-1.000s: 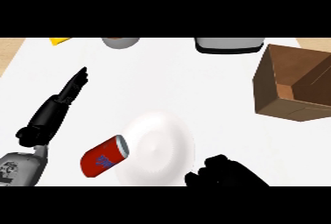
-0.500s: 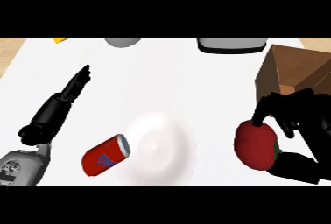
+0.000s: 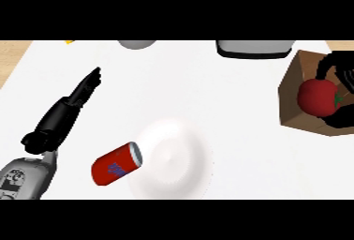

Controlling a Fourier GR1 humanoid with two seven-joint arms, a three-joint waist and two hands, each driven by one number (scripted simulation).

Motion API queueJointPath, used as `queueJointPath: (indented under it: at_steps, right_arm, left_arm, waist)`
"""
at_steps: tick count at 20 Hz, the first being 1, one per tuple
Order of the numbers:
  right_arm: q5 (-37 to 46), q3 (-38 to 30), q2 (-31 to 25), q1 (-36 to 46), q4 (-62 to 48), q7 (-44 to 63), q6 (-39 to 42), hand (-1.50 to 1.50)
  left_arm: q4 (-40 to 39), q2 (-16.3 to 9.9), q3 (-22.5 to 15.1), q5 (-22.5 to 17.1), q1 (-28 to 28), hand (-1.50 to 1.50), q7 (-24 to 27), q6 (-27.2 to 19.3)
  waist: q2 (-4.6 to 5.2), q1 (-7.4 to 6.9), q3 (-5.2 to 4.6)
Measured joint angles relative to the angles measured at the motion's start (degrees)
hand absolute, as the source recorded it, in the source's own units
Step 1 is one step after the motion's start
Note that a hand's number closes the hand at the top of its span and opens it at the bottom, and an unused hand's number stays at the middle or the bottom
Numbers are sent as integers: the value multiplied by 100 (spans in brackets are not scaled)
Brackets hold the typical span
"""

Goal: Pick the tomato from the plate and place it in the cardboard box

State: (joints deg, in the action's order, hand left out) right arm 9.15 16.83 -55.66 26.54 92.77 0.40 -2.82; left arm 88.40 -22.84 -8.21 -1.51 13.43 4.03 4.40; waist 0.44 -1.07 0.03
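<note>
Head view, looking steeply down on a white counter (image 3: 207,79). At the right edge of the frame, the right hand (image 3: 340,70) curls its black fingers around a red tomato (image 3: 318,97), holding it over the open cardboard box (image 3: 294,101). The tomato looks round, smooth and light, likely soft enough to bruise, so a grip across its widest part suits it. The white plate (image 3: 176,159) at lower centre no longer holds the tomato. A red can (image 3: 116,164) lies on its side just beside the plate's left rim. The left hand (image 3: 81,91) lies at the left, fingers straight and holding nothing. Grey objects sit along the top edge; wooden flooring shows at the upper left corner.
</note>
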Motion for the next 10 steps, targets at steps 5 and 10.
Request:
queueJointPath:
  at_steps: [5,10]
  right_arm:
    - [81,167,-218,434,-1227,-511,1091,150]
    - [596,426,-166,904,-2557,-1376,1745,150]
  left_arm:
    - [-56,98,-43,61,133,0,-75,19]
    - [-89,203,-77,156,121,0,-24,6]
  waist:
    - [17,-74,-1]
    - [27,-118,1]
